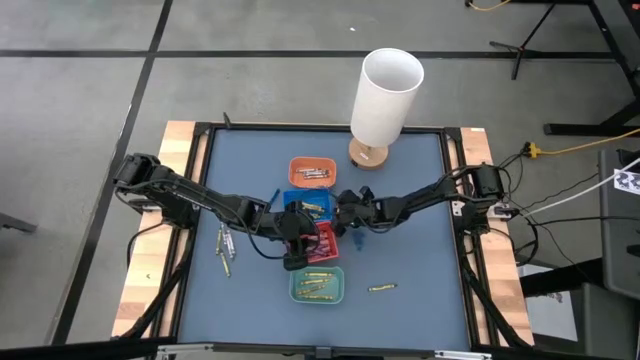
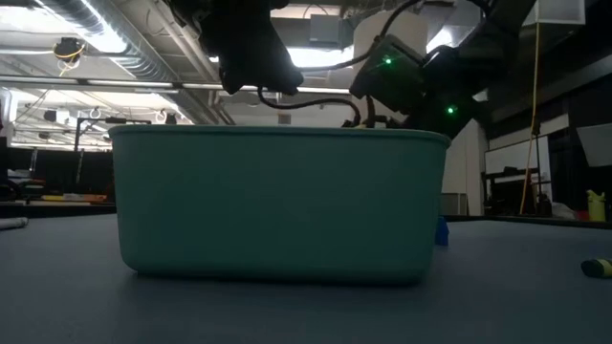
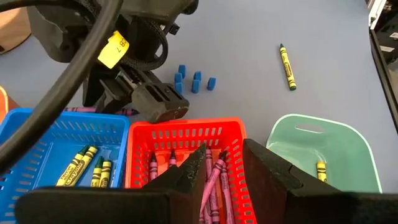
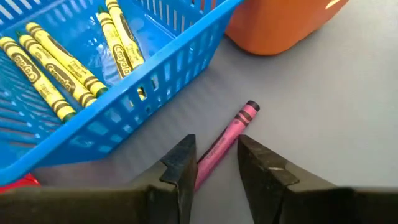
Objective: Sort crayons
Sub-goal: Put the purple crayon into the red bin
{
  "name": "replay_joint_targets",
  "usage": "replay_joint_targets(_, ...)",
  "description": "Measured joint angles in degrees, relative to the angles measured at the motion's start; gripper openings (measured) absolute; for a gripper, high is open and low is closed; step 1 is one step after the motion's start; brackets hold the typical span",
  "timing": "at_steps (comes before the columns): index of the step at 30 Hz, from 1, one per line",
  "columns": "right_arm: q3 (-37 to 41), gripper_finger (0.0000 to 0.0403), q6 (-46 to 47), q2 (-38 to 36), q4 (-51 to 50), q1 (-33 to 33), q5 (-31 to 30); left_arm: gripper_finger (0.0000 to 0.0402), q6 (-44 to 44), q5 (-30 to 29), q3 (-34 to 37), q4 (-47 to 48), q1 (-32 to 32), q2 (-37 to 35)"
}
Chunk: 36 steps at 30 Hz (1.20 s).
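Four small trays stand in a row: orange [image 1: 312, 172], blue [image 1: 310, 205] holding yellow crayons [image 4: 53, 71], red [image 1: 325, 240] holding magenta crayons [image 3: 214, 180], and green [image 1: 317, 285]. My left gripper [image 3: 224, 171] is open above the red tray [image 3: 186, 134]. My right gripper [image 4: 217, 162] is open and low over the table beside the blue tray [image 4: 155, 74]. Its fingers stand on either side of a magenta crayon [image 4: 227, 134] that lies flat on the mat. My right gripper's fingers lie along the magenta crayon, whose near end [image 4: 205, 165] runs close under one finger [image 4: 183, 165]. I cannot tell whether that finger touches it. The crayon lies flat on the mat.
A tall white cylinder [image 1: 387, 95] stands at the far edge. Loose crayons lie on the mat at the left [image 1: 225, 250], and a yellow one lies at the right [image 1: 382, 288]. Small blue bits [image 3: 194, 81] lie beyond the red tray. The green tray [image 2: 277, 205] fills the low view.
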State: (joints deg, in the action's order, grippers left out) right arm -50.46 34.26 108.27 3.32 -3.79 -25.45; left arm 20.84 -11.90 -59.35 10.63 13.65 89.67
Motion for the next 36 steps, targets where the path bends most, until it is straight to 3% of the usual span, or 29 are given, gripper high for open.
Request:
replay_joint_targets(19, -0.39, 0.0114, 11.11, -0.11, -5.80, 0.15, 4.09, 0.0090, 0.01, 0.00, 0.00, -0.01, 0.02, 0.00)
replay_joint_targets(31, -0.26, 0.0022, 9.02, -0.04, -6.31, 0.04, 2.34, 0.0090, 0.00, 0.00, 0.00, -0.02, 0.00, 0.00)
replay_joint_targets(36, -0.26, 0.0013, 5.95, -0.38, -6.34, 0.00, 2.15, 0.0090, 0.00, 0.74, 0.00, 0.03, -0.02, -0.89)
